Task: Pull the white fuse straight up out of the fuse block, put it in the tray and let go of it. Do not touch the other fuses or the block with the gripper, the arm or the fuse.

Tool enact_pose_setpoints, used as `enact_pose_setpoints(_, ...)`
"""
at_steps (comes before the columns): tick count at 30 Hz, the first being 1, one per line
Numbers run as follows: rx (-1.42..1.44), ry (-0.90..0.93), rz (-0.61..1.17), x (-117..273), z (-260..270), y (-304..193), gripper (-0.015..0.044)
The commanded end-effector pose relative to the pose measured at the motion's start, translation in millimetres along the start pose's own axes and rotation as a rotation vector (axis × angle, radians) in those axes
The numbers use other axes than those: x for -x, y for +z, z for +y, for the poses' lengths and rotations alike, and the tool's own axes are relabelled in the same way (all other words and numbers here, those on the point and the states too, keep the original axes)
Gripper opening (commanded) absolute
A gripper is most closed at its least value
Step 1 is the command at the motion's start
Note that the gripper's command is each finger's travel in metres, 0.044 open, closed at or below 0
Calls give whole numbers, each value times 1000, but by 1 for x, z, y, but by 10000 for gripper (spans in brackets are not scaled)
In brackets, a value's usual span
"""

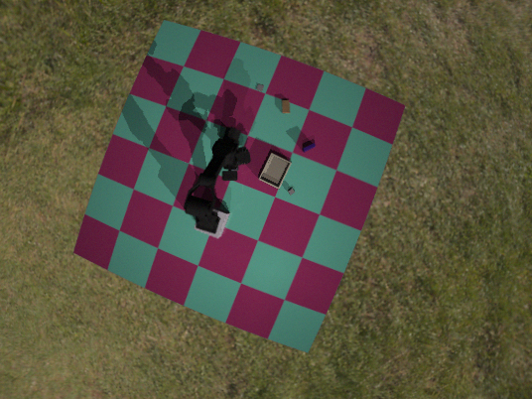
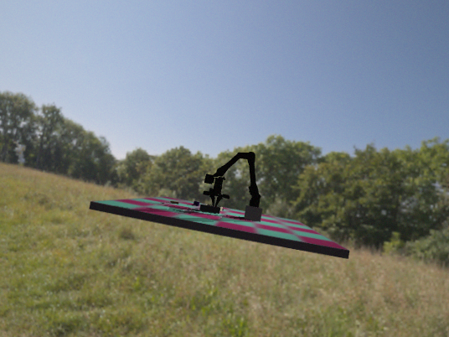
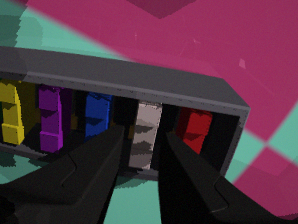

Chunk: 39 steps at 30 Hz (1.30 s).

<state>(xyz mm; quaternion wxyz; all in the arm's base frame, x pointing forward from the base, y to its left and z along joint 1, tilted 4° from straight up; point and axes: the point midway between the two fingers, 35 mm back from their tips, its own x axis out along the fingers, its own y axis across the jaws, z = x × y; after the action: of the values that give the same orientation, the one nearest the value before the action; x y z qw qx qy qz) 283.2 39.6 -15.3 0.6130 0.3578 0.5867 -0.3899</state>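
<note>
Wrist: white fuse (image 3: pixel 145 135) between end effector (image 3: pixel 141 156) fingers

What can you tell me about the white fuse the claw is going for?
The white fuse is a small pale blocky piece, greyish in shadow, standing upright in the dark grey fuse block. It sits fourth in the visible row, between the blue fuse and the red fuse. Its top is stepped, with a wider head over a narrower body. It is not yet pulled out. The claw frames it, one dark finger on each side, narrowly open; whether they touch it cannot be told.
</note>
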Motion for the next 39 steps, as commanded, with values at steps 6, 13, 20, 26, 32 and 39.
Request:
enact_pose_setpoints(6, -4, -1, 1, -7, -1, 0, 74)
enact_pose_setpoints(13, -1, -1, 0, -6, 0, 0, 41)
enact_pose_setpoints(20, -1, -1, 0, -6, 0, 0, 0)
enact_pose_setpoints(26, -1, -1, 0, -4, 0, 0, 0)
enact_pose_setpoints(32, -1, -1, 0, -1, 0, 0, 0)
enact_pose_setpoints(39, -1, -1, 0, 2, 0, 0, 0)
